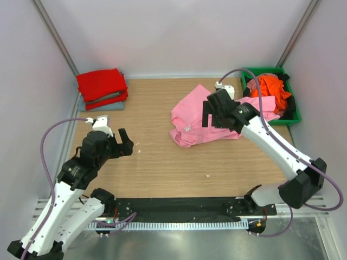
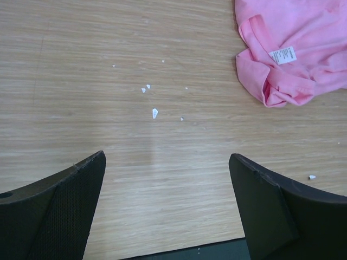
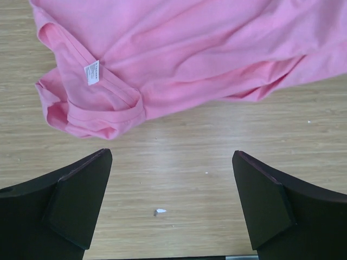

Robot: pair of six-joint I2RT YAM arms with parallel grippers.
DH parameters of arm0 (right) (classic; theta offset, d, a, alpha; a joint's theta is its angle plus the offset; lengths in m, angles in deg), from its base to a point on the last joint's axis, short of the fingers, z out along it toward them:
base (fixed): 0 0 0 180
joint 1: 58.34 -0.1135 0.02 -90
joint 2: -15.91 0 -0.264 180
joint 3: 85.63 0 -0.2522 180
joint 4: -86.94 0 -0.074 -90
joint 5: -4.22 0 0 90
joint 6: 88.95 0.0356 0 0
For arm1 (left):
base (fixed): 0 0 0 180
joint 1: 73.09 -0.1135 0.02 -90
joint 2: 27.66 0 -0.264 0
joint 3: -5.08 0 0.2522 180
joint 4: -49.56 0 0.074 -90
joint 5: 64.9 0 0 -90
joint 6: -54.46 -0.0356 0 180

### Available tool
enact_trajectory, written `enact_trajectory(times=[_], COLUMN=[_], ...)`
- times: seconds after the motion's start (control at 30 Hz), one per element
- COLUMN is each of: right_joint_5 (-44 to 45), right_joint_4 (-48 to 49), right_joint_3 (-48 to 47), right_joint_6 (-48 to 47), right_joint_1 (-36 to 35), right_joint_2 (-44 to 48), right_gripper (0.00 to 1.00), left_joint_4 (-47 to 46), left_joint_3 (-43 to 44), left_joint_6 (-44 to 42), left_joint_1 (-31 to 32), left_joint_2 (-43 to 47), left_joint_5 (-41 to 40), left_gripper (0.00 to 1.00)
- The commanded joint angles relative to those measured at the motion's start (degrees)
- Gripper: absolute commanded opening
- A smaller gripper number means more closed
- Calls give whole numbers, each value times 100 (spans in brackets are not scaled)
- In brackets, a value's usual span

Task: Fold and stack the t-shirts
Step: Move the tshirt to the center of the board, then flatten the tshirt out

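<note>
Closest to me, the left end effector is raised over the bare desk, well to the left of the pink t-shirt. Its fingers are spread wide with nothing between them. The arm is folded at the elbow and the wrist is tipped toward the shirt. A few white scraps lie on the wood between the two.

The right arm stretches out long from its base, and its end effector is over the pink t-shirt. Its fingers are also parted and empty, and its wrist view looks down on the shirt's collar and label and the wood at that edge. From the overhead view I can't say how high above the cloth it sits.

The pink t-shirt is a crumpled heap, not yet spread or folded. Beyond it and far to its left, the red t-shirt lies folded on top of the grey-blue t-shirt. Only an edge of the lower one shows. Just right of the pink one, the orange t-shirt is bunched in the green bin.

I'd put the job short of halfway, with two shirts stacked and more than two left to fold, the pink one most likely next.
</note>
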Motion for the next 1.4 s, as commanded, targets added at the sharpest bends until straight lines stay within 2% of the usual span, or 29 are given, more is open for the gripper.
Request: enact_trajectory(times=[0.0,0.03,0.1,0.2,0.43,0.6,0.77,0.83,0.93,1.03,1.13,1.17,1.23,1.27,1.33,1.37], right_joint_5=[251,85,-126,-329,-452,-531,-505,-488,-435,-374,-312,-294,-285,-294,-320,-329], right_joint_4=[260,322,593,779,990,999,973,929,850,780,709,692,665,665,656,656], right_joint_3=[452,767,1084,1612,2087,2439,2650,2677,2659,2633,2624,2624,2651,2659,2668,2659], right_joint_6=[332,384,402,429,411,394,323,280,200,130,104,121,130,147,182,200], right_joint_1=[-34,-34,-34,-34,-34,-34,-34,-34,-26,-26,-26,-34,-34,-26,-26,-26], right_joint_2=[707,856,954,989,1270,1717,2035,2088,2140,2202,2246,2272,2290,2290,2290,2299], right_gripper=[100,100,100,100,100,100,100,100,100,100,100,100,100,100,100,100], left_joint_4=[-148,-401,-745,-1561,-3065,-3514,-3778,-3761,-3770,-3700,-3656,-3656,-3664,-3656,-3603,-3586], left_joint_3=[71,18,-158,-167,333,878,1291,1388,1520,1626,1609,1591,1573,1582,1643,1644], left_joint_6=[351,561,835,1134,1477,1469,1539,1548,1644,1723,1776,1785,1750,1715,1601,1574], left_joint_1=[-14,39,222,985,1278,1384,1516,1603,1630,1639,1674,1683,1683,1691,1683,1683], left_joint_2=[-390,-661,-944,-2012,-3975,-5319,-6007,-6200,-6472,-6657,-6649,-6588,-6553,-6561,-6570,-6561], left_joint_5=[400,714,832,263,603,542,489,236,103,-20,-222,-318,-346,-346,-363,-372], left_gripper=[95,93,90,91,95,95,93,92,86,73,56,46,34,24,13,3])
